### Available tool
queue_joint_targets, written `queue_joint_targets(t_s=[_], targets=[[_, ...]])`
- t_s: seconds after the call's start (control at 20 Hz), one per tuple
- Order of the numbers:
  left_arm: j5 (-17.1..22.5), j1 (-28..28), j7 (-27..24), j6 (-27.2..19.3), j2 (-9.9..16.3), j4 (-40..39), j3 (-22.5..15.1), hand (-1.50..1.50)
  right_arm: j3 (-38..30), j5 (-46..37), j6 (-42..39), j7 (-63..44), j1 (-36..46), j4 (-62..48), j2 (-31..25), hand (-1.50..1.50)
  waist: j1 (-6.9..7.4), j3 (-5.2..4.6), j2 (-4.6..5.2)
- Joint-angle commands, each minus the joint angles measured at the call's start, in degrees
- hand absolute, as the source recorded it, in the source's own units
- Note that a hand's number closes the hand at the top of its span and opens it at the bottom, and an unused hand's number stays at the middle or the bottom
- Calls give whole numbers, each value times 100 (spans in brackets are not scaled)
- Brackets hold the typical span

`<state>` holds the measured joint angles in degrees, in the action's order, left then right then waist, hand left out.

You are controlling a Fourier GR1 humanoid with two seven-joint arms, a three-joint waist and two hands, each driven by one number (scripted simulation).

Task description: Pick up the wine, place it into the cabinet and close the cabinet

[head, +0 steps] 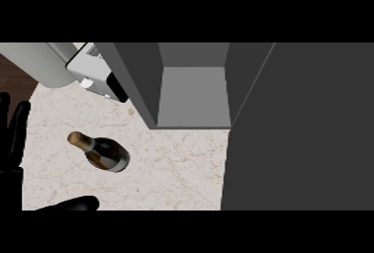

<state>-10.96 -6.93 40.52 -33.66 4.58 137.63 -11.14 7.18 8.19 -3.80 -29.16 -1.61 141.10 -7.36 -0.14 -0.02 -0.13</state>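
A dark glass wine bottle (103, 153) with an unreadable pale label is seen on the marble counter (175, 168), left of the open grey cabinet (191, 94). The left hand (13, 133) is held open and empty; the right hand's (71, 204) state cannot be told.

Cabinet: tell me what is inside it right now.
The cabinet stands open and its visible grey floor holds nothing. The wine bottle is still outside, on the counter in front. The cabinet's upper interior is cut off by the view, and its open door blocks the right.
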Motion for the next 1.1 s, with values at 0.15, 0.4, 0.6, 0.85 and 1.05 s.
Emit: queue_joint_targets(t_s=[0.15, 0.4, 0.6, 0.85, 1.05], targets=[[620, 271, -258, 239, 44, -52, 700, -150, -77, 138, 136, -642, -37, 968, -18, -150, -8, -2, 2], [1388, 581, -296, 567, 212, -61, 1441, -150, -9, 221, 49, -637, -224, 1057, 12, -150, -17, -3, 1], [2055, 1223, -1264, 1080, -122, -538, 1472, -150, -289, 340, 51, -484, -31, 856, 7, -150, 1, -6, 3], [2163, 1008, -1542, 1259, -199, -1134, 1549, -150, -122, 243, 96, -804, 78, 1008, 9, -150, -20, -1, 5], [2619, 1297, -1711, 1702, -53, -1372, 1942, -150, 254, -90, 99, -685, -35, 965, 151, -150, -7, 0, 2]])
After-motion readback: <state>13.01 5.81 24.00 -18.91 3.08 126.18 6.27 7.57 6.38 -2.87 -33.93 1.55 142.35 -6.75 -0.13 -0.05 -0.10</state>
